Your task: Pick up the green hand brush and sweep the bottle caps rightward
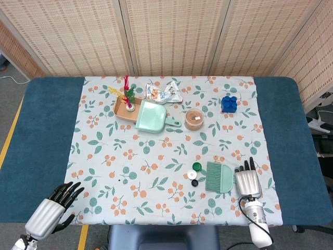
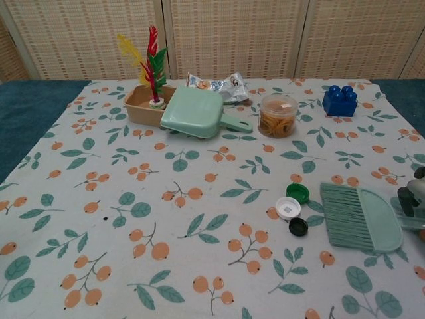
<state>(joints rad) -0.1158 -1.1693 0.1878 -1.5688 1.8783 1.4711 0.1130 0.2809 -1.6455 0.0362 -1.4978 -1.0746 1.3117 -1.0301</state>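
Observation:
The green hand brush (image 1: 218, 177) (image 2: 362, 216) lies flat on the cloth at the front right, bristles pointing left. Just left of the bristles sit three bottle caps: a green cap (image 1: 196, 167) (image 2: 297, 193), a white cap (image 1: 191, 175) (image 2: 288, 208) and a black cap (image 1: 194, 183) (image 2: 298, 226). My right hand (image 1: 248, 179) (image 2: 415, 198) lies over the brush handle with its fingers stretched out; the handle under it is hidden. My left hand (image 1: 54, 208) rests at the front left corner, holding nothing, far from the brush.
At the back stand a green dustpan (image 1: 152, 116), a brown tray (image 1: 125, 108) with feathers, a crumpled wrapper (image 1: 164, 92), a jar of rubber bands (image 1: 194, 119) and a blue block (image 1: 229, 103). The floral cloth (image 1: 130, 156) covers a blue table.

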